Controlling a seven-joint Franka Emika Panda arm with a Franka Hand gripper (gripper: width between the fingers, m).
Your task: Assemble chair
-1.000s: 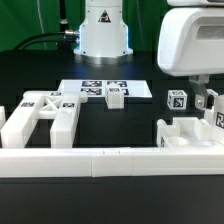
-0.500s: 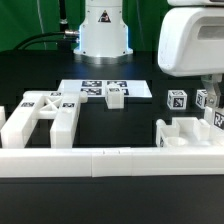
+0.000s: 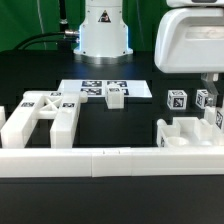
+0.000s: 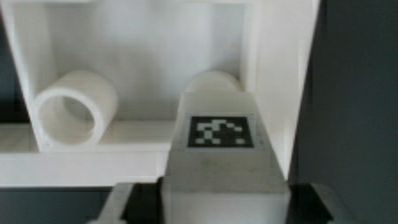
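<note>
The claw has closed on a bar in the last second tbh. The arm (image 3: pixel 190 40) has turned a touch in place near the right edge of the exterior frame. The tags under it at the far right have shifted a hair with it. Everything else on the counter (image 3: pixel 140 200) sits exactly where it was.

The claw (image 4: pixel 217 206) is clamped on a tagged white bar (image 4: pixel 217 135), one finger on either side, so it's a real hold and not an empty pinch. In the wrist view the bar stands in a walled white chair part (image 3: pixel 185 133). There's a round stub (image 4: pixel 71 105) on that part just beside the bar's tip. The part sits at the lower right of the exterior frame, up against the long rail (image 3: pixel 100 160) that runs along the front.

The slotted panel (image 3: pixel 35 115) at lower left looks untouched. Same for the small cube (image 3: pixel 115 97) on the marker board (image 3: pixel 90 88) mid-frame and the tagged cube (image 3: pixel 178 100) just left of the arm.

My read is that a turn this tiny is part of screwing the bar into the walled part. With most pieces loose, the chair looks early on, and a slightly off angle here could jam the fit.
</note>
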